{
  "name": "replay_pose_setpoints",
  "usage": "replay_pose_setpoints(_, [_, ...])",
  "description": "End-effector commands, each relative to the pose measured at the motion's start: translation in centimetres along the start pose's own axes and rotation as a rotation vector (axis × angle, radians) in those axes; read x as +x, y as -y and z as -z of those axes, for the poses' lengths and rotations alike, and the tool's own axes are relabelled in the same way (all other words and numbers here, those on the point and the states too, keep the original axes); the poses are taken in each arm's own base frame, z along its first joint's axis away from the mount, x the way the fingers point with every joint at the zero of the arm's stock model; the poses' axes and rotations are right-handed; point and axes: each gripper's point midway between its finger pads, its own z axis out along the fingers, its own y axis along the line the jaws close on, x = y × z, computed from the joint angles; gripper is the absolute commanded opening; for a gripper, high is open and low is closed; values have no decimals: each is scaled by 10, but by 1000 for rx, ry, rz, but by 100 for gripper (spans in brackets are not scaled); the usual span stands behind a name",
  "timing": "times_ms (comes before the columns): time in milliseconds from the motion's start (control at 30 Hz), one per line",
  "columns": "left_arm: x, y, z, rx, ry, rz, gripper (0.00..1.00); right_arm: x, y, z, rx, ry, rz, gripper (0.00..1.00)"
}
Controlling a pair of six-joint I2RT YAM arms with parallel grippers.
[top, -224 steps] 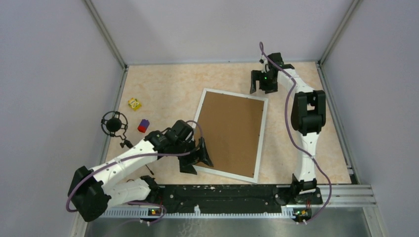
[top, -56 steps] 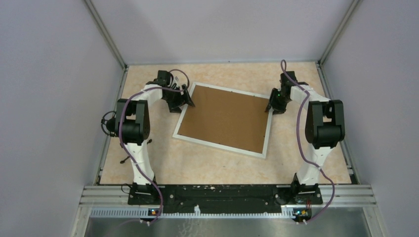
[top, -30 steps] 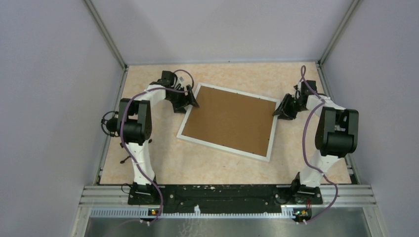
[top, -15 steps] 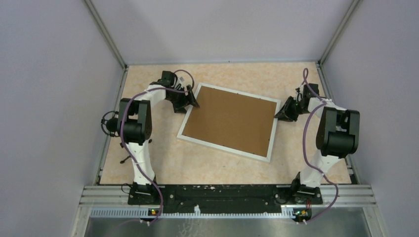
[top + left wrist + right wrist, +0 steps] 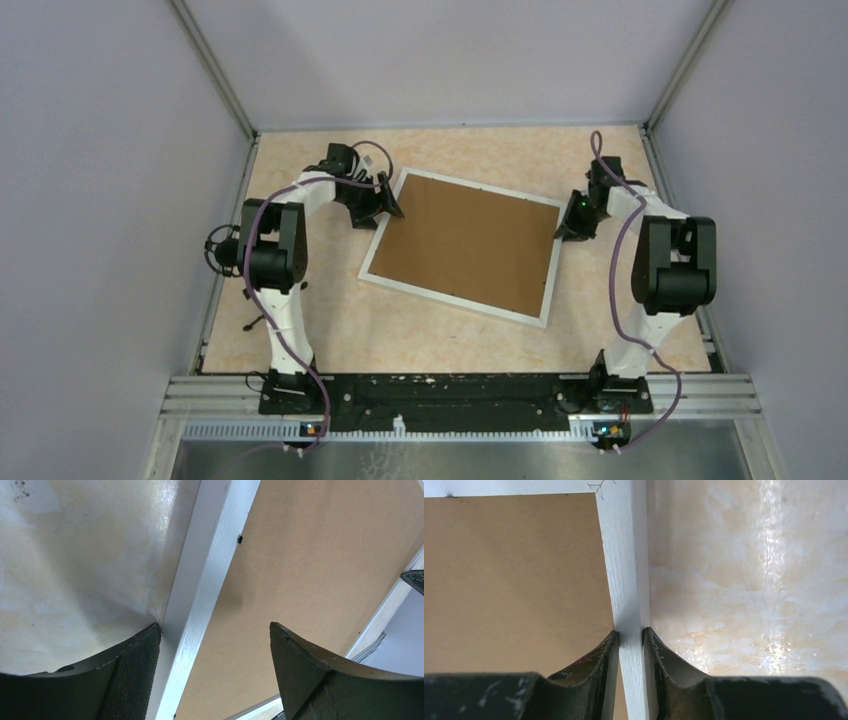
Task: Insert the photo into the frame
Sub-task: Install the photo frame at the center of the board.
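Right fingers (image 5: 596,672) clamp the frame (image 5: 624,580) — left fingers (image 5: 127,677) gape wide astride its opposite bar.

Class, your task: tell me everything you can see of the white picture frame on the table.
The frame is a large rectangle of thin white bars that look like painted wood with a faint grain. It lies flat on the table, turned askew, with a plain brown board filling it. The right gripper pinches its right bar near the far corner. The left gripper stands open astride the left bar.
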Motion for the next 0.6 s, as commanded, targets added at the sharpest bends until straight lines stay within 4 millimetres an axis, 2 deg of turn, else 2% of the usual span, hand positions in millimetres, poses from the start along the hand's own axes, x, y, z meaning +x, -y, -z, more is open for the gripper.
replay_pose_setpoints(0, [28, 9, -15, 33, -92, 3, 84, 49, 26, -54, 314, -118, 129, 26])
replay_pose_setpoints(100, [25, 10, -12, 4, -68, -21, 85, 46, 20, -49, 343, -95, 162, 29])
replay_pose_setpoints(167, [18, 10, -6, -40, -29, -51, 88, 37, 9, -35, 311, -83, 184, 37])
replay_pose_setpoints(233, [10, 14, 7, -96, 33, -100, 91, 17, -14, -10, 230, -21, 197, 52])
replay_pose_setpoints(267, [5, 18, 16, -129, 78, -130, 93, 2, -28, 8, 175, 34, 197, 58])
replay_pose_setpoints(333, [-6, 28, 43, -202, 193, -195, 97, -17, -51, 37, 52, 111, 201, 64])
replay_pose_setpoints(400, [-13, 33, 70, -284, 293, -231, 98, -35, -59, 58, 33, 196, 236, 70])
replay_pose_setpoints(500, [0, 54, 104, -336, 372, -302, 98, -47, -65, 62, 39, 201, 307, 75])
replay_pose_setpoints(567, [28, 76, 117, -278, 349, -346, 98, -57, -74, 59, 33, 204, 360, 75])
